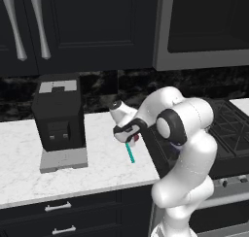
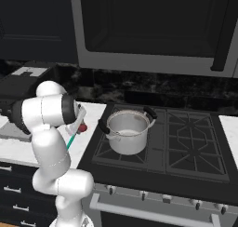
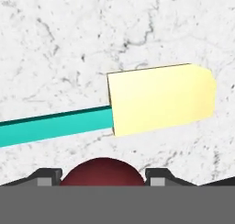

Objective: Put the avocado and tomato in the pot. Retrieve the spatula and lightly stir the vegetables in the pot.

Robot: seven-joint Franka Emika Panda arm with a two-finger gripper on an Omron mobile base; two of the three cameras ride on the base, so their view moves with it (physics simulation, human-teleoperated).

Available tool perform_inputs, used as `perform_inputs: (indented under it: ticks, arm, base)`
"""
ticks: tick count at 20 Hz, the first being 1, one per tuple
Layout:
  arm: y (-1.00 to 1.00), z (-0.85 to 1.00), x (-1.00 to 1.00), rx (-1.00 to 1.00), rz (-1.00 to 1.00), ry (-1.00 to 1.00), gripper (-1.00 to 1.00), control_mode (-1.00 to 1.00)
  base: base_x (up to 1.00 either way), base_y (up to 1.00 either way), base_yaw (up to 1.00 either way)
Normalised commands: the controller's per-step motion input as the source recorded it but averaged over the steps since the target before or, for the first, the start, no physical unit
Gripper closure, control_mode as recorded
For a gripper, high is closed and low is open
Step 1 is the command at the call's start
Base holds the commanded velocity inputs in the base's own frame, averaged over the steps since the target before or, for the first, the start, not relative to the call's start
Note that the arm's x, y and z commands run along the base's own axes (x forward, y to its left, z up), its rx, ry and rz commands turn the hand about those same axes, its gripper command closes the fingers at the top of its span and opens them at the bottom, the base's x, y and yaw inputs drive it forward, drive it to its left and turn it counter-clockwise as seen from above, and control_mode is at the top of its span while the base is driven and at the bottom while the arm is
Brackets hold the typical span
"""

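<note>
Two fingers clamped on the tomato above the spatula

Two dark fingertips (image 3: 46,175) sit tight against either side of the tomato (image 3: 102,171) at the bottom of the hand view, so the gripper (image 3: 102,176) is closed on the dark red ball. Beyond it the spatula (image 3: 137,106) lies flat on the white marble counter (image 3: 69,44), its pale yellow head toward the right of that view and its teal handle running off to the left.

From the left base view the gripper (image 1: 130,133) is low over the counter (image 1: 102,168), just beside the stove (image 1: 233,129), with the tomato (image 1: 136,138) a red spot at its tip and the teal handle of the spatula (image 1: 130,153) poking out below. A black coffee machine (image 1: 58,119) stands further left.

From the right base view the pot (image 2: 128,130) sits on the stove's (image 2: 186,147) front left burner, apart from the gripper (image 2: 79,123) and the tomato (image 2: 82,127); the spatula (image 2: 72,140) shows beside the arm
</note>
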Motion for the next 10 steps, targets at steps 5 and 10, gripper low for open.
perform_inputs:
  ticks: [5, 10]
  arm:
    - [0.00, 0.62, -0.65, 0.00, 0.00, -0.15, 1.00, -1.00]
    - [0.00, 0.94, -0.62, 0.07, -0.03, -0.10, 1.00, -1.00]
  base:
    - [0.00, 0.00, 0.00]
    - [0.00, 0.00, 0.00]
